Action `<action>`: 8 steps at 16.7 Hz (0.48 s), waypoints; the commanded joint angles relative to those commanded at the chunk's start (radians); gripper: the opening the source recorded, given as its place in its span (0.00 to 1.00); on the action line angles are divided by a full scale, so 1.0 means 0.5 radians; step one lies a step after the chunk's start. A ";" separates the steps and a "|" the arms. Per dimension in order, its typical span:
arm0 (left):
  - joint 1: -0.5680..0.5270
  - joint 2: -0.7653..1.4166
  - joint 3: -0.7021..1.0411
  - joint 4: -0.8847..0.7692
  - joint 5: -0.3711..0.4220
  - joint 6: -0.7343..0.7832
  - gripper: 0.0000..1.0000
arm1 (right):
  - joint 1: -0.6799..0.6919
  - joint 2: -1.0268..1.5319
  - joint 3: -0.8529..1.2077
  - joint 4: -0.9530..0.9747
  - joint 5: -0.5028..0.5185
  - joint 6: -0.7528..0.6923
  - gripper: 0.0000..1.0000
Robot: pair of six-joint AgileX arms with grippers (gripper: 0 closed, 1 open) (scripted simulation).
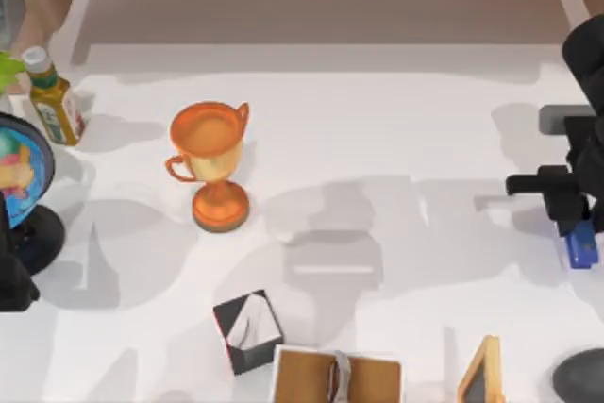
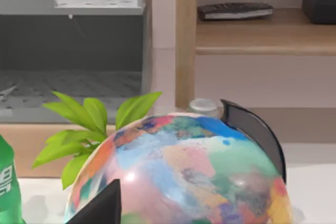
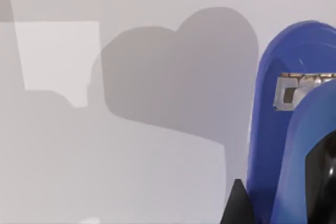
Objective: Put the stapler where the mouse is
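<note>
Sitting at the far right side of the white table (image 1: pixel 377 139), the right gripper (image 1: pixel 578 224) is over the small blue stapler (image 1: pixel 580 245). The stapler pokes out just below the black gripper in the top view. In the right wrist view the blue stapler (image 3: pixel 283 129) is very close, with a shiny metal bit near its front and a black fingertip (image 3: pixel 239 205) right beside it. I cannot tell if the fingers are squeezing the stapler or are apart from it.

The left arm is parked at the left edge of the table, beside the globe (image 1: pixel 21 172). Its gripper sits close above the globe, and I cannot tell how its fingers stand. In the left wrist view the colorful globe (image 2: pixel 184 171) is right in front, with a green leafy plant (image 2: pixel 84 124) behind it and a wooden shelf (image 2: pixel 262 35) farther back.

An orange trophy cup (image 1: pixel 213 165) stands upright near the middle left of the table, well apart from the stapler. A yellow bottle (image 1: pixel 53 99) with a white cap stands near the left edge, above the globe. Along the bottom edge are a small black box (image 1: pixel 247 329), a brown open box (image 1: pixel 337 377) and a little wooden-framed board (image 1: pixel 481 373). A dark round thing (image 1: pixel 580 377) sits at the bottom right corner.
</note>
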 joint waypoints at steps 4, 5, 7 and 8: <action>0.000 0.000 0.000 0.000 0.000 0.000 1.00 | 0.000 0.000 0.000 0.000 0.000 0.000 0.30; 0.000 0.000 0.000 0.000 0.000 0.000 1.00 | 0.000 0.000 0.000 0.000 0.000 0.000 0.38; 0.000 0.000 0.000 0.000 0.000 0.000 1.00 | 0.000 0.000 0.000 0.000 0.000 0.000 0.53; 0.000 0.000 0.000 0.000 0.000 0.000 1.00 | 0.000 0.000 0.000 0.000 0.000 0.000 0.60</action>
